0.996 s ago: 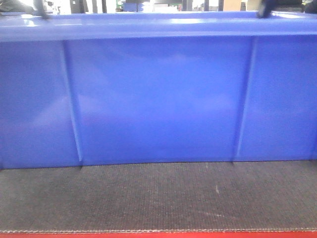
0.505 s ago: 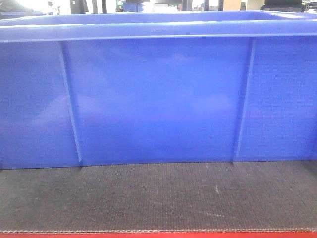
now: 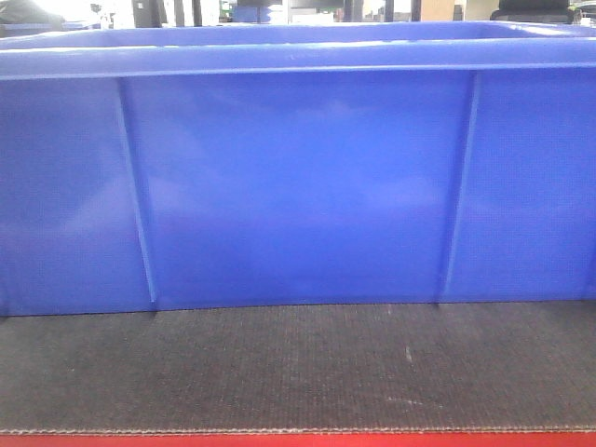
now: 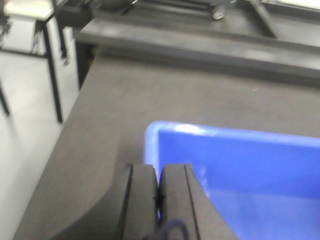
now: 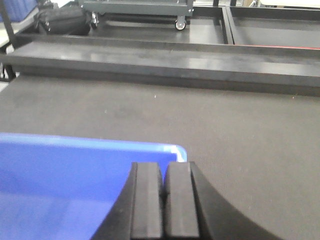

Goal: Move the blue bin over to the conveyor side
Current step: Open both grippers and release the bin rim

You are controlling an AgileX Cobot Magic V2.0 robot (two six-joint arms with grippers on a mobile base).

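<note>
The blue bin (image 3: 298, 186) fills the front view, its ribbed near wall standing on the dark grey conveyor (image 3: 298, 372) just behind the red edge strip (image 3: 298, 440). No gripper shows in that view. In the left wrist view my left gripper (image 4: 158, 170) is shut with nothing in it, hanging over the bin's (image 4: 240, 170) left wall near its far corner. My right gripper (image 5: 163, 167) is also shut and bare, above the bin's (image 5: 65, 175) far right corner. The bin's inside looks bare where it shows.
Beyond the bin the belt (image 5: 240, 130) runs to a raised dark side rail (image 5: 160, 60). Behind it stand a wheeled cart (image 5: 140, 7) and a black bag (image 5: 62, 20). Left of the belt is pale floor (image 4: 25, 150) with thin black table legs (image 4: 50, 65).
Two seconds ago dark gripper parts touched both top corners of the bin's rim in the front view. They have left that view, and the bin stands still.
</note>
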